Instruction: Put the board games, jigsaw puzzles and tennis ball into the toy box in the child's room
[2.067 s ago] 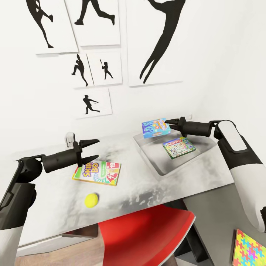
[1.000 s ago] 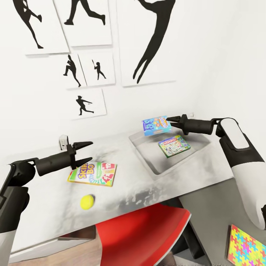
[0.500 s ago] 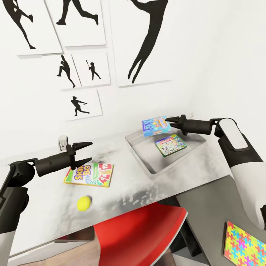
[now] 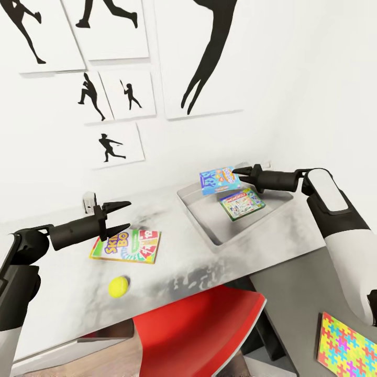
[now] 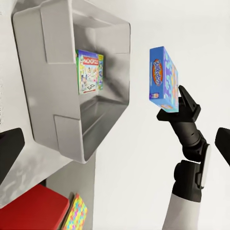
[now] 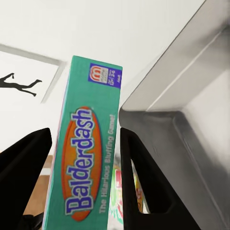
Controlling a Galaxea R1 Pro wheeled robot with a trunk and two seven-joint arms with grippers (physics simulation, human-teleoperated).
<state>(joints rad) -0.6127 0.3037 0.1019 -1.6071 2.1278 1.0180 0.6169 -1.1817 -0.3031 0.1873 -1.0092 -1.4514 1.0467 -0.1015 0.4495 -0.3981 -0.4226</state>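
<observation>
My right gripper (image 4: 239, 173) is shut on the blue Balderdash board game (image 4: 220, 180) and holds it in the air over the far left part of the grey toy box (image 4: 201, 222). The same box (image 5: 163, 79) and its Balderdash side (image 6: 86, 167) appear in both wrist views. A green Monopoly board game (image 4: 241, 203) lies inside the toy box (image 5: 62, 129). The Skip-Bo board game (image 4: 126, 245) lies flat on the white table (image 4: 173, 262), just under my open left gripper (image 4: 123, 215). The tennis ball (image 4: 119, 287) rests near the table's front edge. A jigsaw puzzle (image 4: 347, 347) lies low at the right.
A red chair (image 4: 204, 330) is tucked under the table's front edge. Black silhouette posters (image 4: 115, 94) hang on the white wall behind the table. A small white object (image 4: 90, 201) stands at the table's back edge, behind my left gripper.
The view has shifted slightly, so the scene sits a little further left. My right gripper still holds the Balderdash box over the toy box. The left arm has barely moved.
</observation>
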